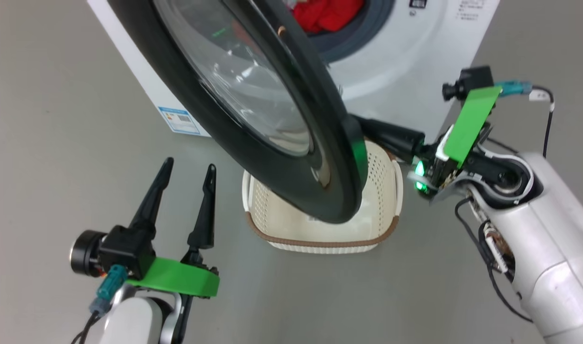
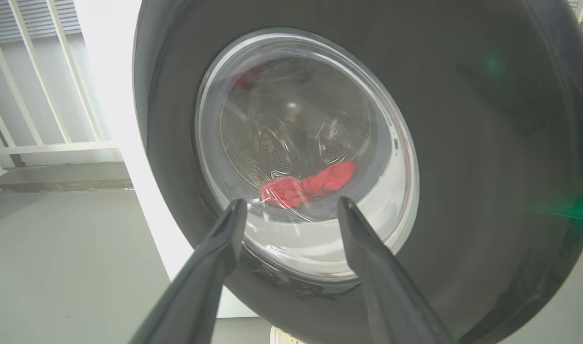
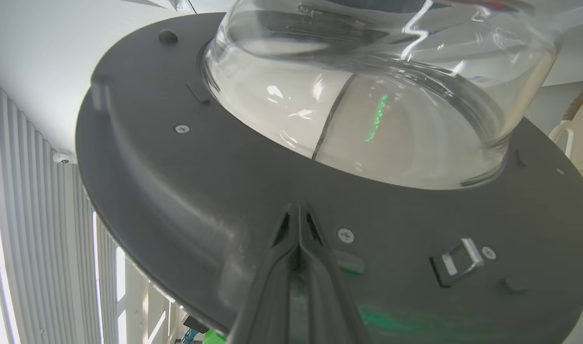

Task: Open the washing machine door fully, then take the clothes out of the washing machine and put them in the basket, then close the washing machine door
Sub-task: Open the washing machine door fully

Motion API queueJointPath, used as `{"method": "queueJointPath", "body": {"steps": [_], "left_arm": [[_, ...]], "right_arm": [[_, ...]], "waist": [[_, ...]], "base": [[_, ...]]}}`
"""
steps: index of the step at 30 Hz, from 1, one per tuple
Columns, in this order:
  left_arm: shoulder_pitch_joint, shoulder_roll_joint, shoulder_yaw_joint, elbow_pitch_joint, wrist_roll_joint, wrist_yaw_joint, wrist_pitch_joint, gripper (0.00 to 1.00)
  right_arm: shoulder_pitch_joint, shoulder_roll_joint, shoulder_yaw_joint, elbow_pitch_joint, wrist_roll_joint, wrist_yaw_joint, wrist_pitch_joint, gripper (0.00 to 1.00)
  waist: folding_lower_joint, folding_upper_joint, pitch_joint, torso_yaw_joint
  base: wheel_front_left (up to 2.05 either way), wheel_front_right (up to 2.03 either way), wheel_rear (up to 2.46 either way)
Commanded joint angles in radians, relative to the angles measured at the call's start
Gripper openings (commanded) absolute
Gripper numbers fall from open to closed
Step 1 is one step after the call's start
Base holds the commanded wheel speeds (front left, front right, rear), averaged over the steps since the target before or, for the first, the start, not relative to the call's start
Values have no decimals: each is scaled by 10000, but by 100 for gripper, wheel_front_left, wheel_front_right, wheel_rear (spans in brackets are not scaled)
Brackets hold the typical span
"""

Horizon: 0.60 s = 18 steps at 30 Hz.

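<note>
Currently large round black-rimmed washing machine door stood part-open over cream perforated plastic basket; red fabric clothes far inside white boxy washing machine. Right jaws shut, empty, against door's inner face; left jaws wide, empty. Risk: tips skid off, door swings shut.

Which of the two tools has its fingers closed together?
The right tool, its fingers shut together by the inner side of the washing machine door. The left tool has its fingers spread apart.
</note>
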Motion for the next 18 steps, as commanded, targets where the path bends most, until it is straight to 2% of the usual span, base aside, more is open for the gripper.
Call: {"method": "queueJointPath", "body": {"steps": [1,18], "left_arm": [[118,264,394,-197,81,97,-76,100],[673,249,459,-85,-8,222,-76,100]], "right_arm": [[224,278,106,-379,-38,75,20,0],[1183,537,410,-144,-53,75,1,0]], "waist": [[0,-1,-383,312],[0,-1,-1341,1501]], "base": [[0,0,0],[0,0,0]]}}
